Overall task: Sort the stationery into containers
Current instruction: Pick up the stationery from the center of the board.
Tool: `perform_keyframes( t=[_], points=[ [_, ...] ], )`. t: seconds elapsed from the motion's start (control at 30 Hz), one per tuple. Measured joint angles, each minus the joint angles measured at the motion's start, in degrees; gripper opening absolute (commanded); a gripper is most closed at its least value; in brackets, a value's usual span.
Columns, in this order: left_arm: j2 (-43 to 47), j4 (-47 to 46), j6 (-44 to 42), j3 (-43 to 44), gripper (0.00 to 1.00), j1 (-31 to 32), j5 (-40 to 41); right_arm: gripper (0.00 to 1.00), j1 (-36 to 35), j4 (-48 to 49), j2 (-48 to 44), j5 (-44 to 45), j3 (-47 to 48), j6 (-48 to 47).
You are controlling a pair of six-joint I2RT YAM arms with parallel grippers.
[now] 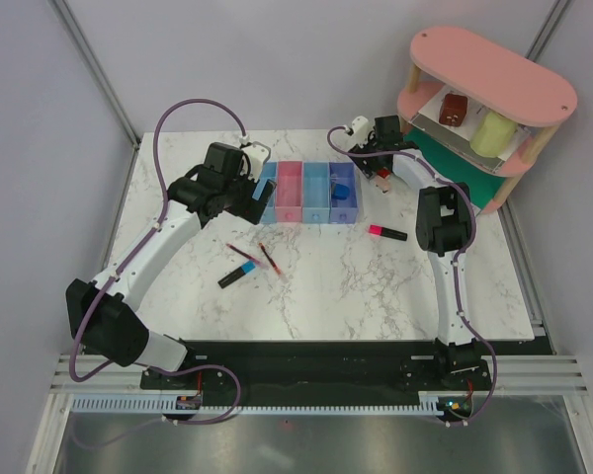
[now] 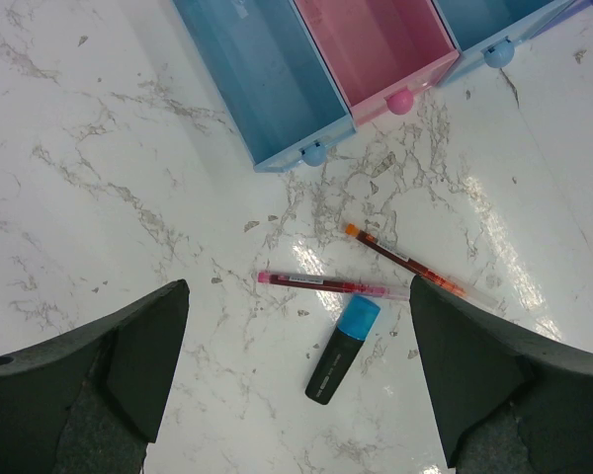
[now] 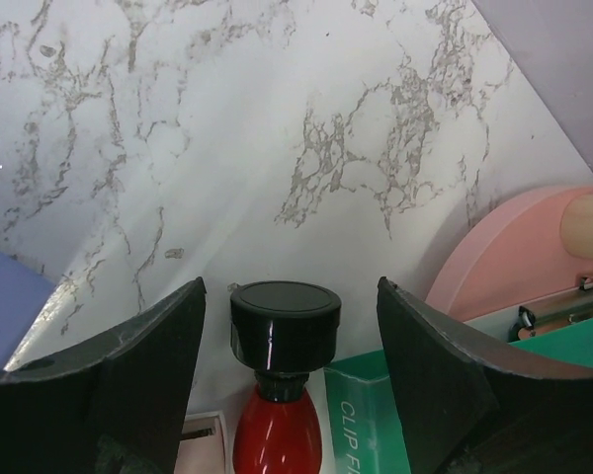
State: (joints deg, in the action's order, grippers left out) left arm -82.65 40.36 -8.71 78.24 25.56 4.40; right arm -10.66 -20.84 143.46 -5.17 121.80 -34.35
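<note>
Left fingers gape over two pens and a blue marker; right fingers straddle a red bottle, spread, not touching. Only one blue item sits in a bin; most remains.

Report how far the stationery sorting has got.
Done: one blue item appears to sit in the darkest bin. In hand: nothing yet; the right end effector straddles a red, black-capped item, jaws open. Remaining: two red pens, blue-ended marker and pink-ended marker lie on the table.

Two pens, blue-capped marker flat before bins
</note>
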Motion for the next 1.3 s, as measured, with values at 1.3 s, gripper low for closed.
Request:
perform_keyframes(
  t=[1.3],
  points=[
    [0.33,-0.13,-0.26,-0.74,1.00,0.00,-0.17,0.38,-1.29,-1.86,-0.92,-1.64,-0.26,0.92]
  ],
)
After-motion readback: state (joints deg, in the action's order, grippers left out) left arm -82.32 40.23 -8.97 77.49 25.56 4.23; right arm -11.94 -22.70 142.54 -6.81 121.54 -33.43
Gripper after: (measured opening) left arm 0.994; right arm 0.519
